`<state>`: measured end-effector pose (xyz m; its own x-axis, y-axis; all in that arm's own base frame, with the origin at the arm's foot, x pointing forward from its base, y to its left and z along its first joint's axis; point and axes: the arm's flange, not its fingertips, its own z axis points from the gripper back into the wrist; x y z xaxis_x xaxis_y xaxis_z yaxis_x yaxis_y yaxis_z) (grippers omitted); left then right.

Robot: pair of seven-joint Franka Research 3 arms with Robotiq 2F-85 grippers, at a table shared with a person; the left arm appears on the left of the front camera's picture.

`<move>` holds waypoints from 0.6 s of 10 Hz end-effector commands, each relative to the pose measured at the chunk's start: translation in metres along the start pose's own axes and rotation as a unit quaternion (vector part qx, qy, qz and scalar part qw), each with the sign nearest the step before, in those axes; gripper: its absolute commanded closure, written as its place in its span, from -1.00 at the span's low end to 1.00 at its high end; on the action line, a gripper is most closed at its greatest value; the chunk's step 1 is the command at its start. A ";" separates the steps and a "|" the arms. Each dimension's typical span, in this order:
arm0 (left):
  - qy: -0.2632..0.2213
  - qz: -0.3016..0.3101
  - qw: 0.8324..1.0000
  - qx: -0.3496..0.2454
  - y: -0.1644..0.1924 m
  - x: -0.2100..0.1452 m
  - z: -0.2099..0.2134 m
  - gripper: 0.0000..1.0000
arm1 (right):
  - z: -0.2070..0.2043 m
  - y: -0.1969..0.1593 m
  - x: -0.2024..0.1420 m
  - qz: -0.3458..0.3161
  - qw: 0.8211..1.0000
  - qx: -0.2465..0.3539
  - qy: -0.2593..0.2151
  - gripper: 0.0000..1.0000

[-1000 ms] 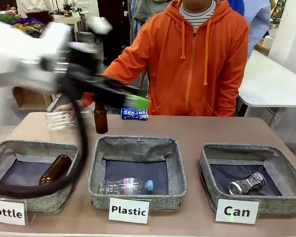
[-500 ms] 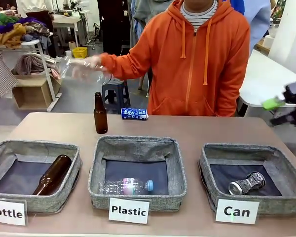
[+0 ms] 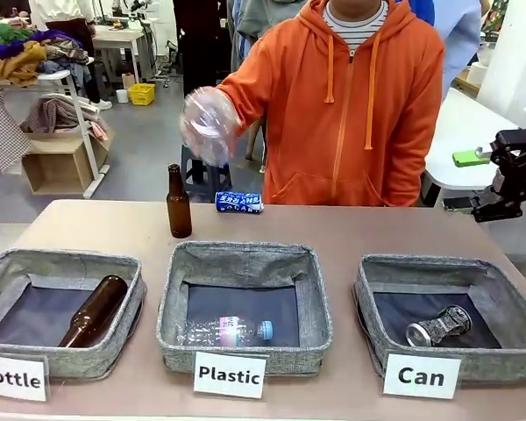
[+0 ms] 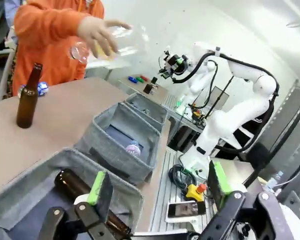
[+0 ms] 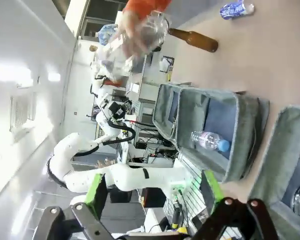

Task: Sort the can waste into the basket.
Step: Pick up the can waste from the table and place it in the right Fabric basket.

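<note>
The person has swung a clear plastic bottle toward the middle. The left gripper is spread, empty. A blue metal can lies on the far tabletop, likely next: grip its round body. A dented silver can sits in the grey fabric Can basket. The right gripper, spread, hangs beyond.

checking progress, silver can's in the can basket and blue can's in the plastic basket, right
Not quite. The blue can lies on the table near the person, in no basket; the front view shows it. The silver can is in the Can basket.
</note>
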<state>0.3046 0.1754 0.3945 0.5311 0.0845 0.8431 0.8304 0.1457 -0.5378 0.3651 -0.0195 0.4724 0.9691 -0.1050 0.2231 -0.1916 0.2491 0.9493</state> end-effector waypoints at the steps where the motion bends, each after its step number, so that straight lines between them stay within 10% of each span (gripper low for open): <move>1: 0.006 -0.012 0.999 0.035 -0.049 0.014 0.000 -1.00 | -0.016 0.019 -0.012 0.018 1.000 -0.008 0.008 -1.00; 6: 0.006 -0.012 0.999 0.035 -0.049 0.014 0.000 -1.00 | -0.016 0.019 -0.012 0.018 1.000 -0.008 0.008 -1.00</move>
<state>0.2730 0.1733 0.4350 0.5029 0.0668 0.8617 0.8358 0.2162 -0.5046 0.3553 0.0004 0.4850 0.9639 -0.0609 0.2593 -0.2315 0.2893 0.9288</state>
